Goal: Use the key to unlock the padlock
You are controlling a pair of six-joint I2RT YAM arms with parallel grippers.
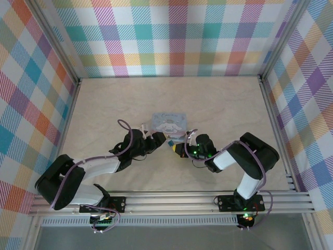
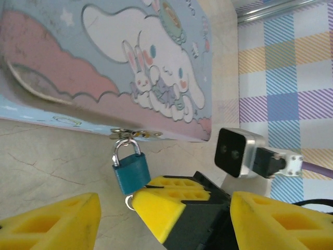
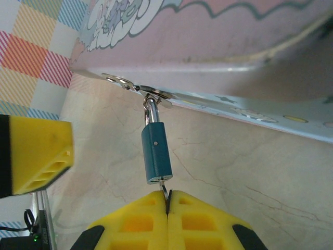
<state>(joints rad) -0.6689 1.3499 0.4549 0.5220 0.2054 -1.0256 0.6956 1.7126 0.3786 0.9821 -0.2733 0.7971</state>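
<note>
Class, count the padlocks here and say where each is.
1. The padlock is hooked by its shackle to the tin's clasp, directly in front of the right gripper, shut on its key. The tin could hide others.

Table point(image 1: 223, 104): pale marbled top, walled on three sides by pastel plaid panels point(image 1: 177, 36).
Tin box point(image 1: 169, 121): light blue, cartoon-printed, lying flat near the middle.
Padlock point(image 1: 170, 142): small teal speck at the tin's near edge.
Left arm point(image 1: 99, 169), right arm point(image 1: 234, 156): black and white, reaching inward from a metal rail point(image 1: 171, 200).
Left gripper point(image 1: 157, 138), right gripper point(image 1: 178, 149): close on either side of the padlock; jaw positions too small to tell.
</note>
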